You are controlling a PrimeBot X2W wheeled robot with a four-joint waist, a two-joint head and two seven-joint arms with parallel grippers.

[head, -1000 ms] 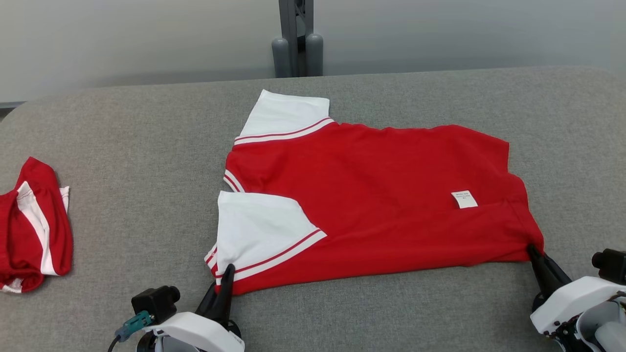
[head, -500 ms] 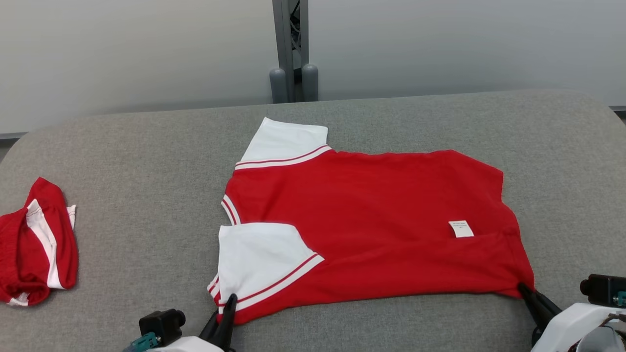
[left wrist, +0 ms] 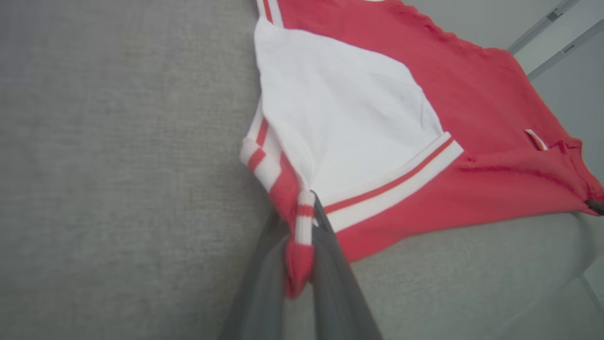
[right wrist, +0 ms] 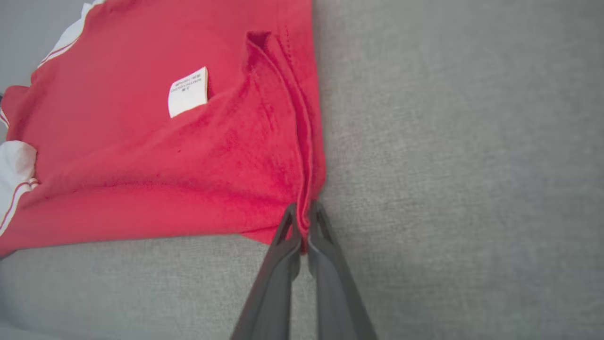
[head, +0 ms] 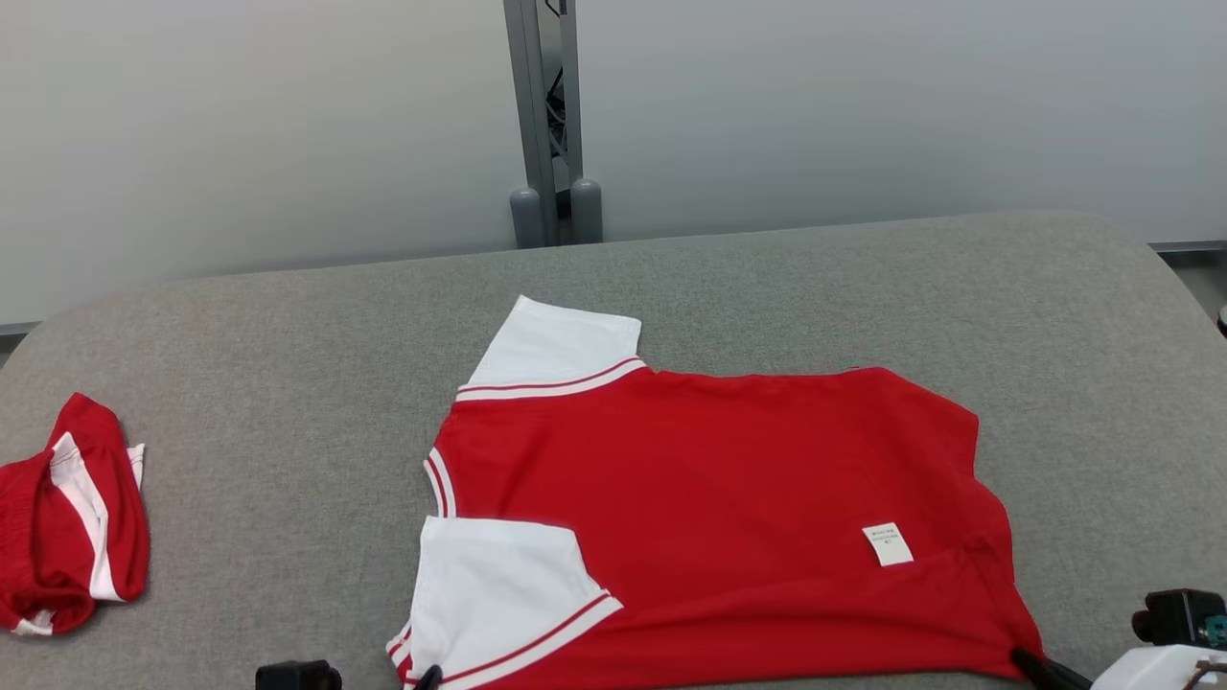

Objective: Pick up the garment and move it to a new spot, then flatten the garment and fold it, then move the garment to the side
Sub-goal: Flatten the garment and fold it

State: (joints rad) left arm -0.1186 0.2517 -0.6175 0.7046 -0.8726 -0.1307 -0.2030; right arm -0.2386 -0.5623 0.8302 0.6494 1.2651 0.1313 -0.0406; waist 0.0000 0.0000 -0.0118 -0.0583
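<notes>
Clothing is lying in two pieces on the grey fabric surface (head: 268,383). The red garment (head: 709,479) with two white sleeves is spreading flat across the middle and near right. A second red-and-white piece (head: 67,517) is sitting bunched at the far left, well apart from it. One white label (head: 887,544) is showing on the garment near its right-hand hem.

Of the two sleeves, the far sleeve (head: 561,345) is pointing toward the wall (head: 240,125), and the near sleeve (head: 498,585) is lying over the red body by the near edge.

Two grippers are working, one at each near corner. The left gripper (left wrist: 298,222) is pinching the striped cuff corner of the near sleeve, its jaws nearly together and a tongue of red cloth bunching between them. The right gripper (right wrist: 302,210) is clamping the doubled hem at the garment's near right corner, its jaws narrow on the cloth.

The surface is curving round at its far corners. Behind it, one grey metal post (head: 542,105) is rising against the pale, plain wall, with two rounded grey cylinders (head: 525,218) standing at its foot, one on each side.
</notes>
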